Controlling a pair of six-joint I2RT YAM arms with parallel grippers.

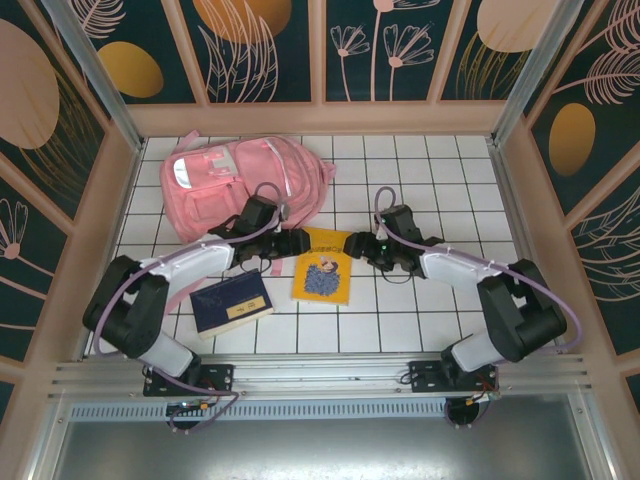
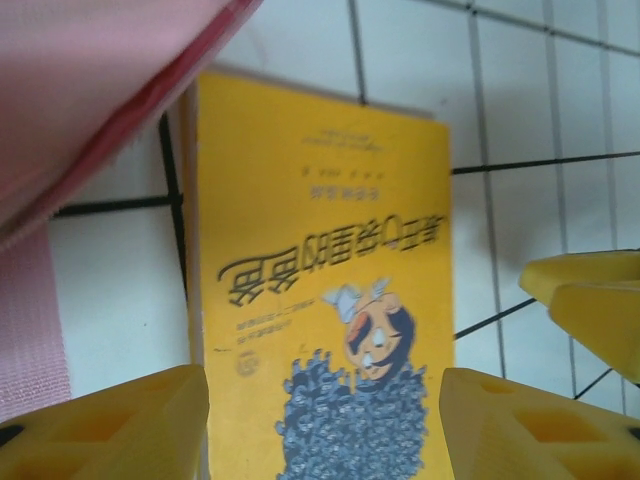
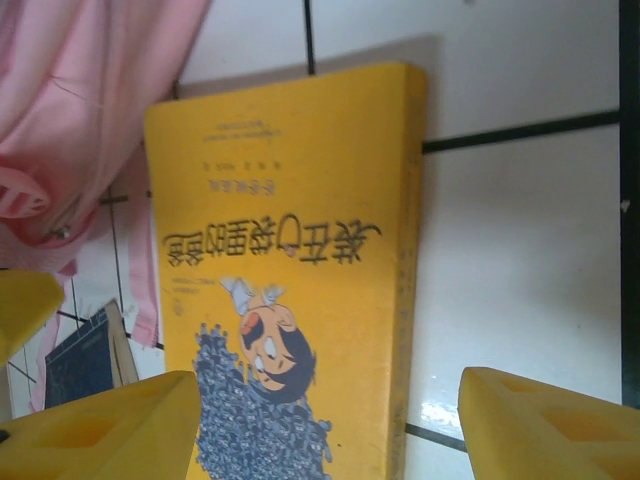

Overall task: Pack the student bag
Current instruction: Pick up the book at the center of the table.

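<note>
The pink backpack [image 1: 240, 185] is lying flat toward the far left corner of the tiled table [image 1: 450, 190]; I cannot tell whether its main zip is standing open. The yellow book [image 1: 322, 272], with a cartoon boy on its cover, is lying face up near the middle of the table, its far end just beside the bag's near side. A dark blue book [image 1: 232, 305] is lying closer to the near edge, on the left.

The left gripper [image 1: 298, 243] and the right gripper [image 1: 358, 246] are both hovering over the far end of the yellow book. Each has its jaws spread and is gripping nothing. In each wrist view the cover is showing between a pair of yellow fingers [image 2: 130, 425].

The main danger is probably crowding. With both grippers working at one end of one book, their fingers could be knocking together, or each could be tugging the book a different way. The book is lying flat on smooth tiles, so fingers coming down may be pressing on the cover instead of catching an edge. That could send it skidding under the bag's fabric. A pink strap [image 2: 30, 320] is lying just beside the book's corner and could get pinched along with it. The bag is soft, so its mouth may be sagging shut when the book arrives.
</note>
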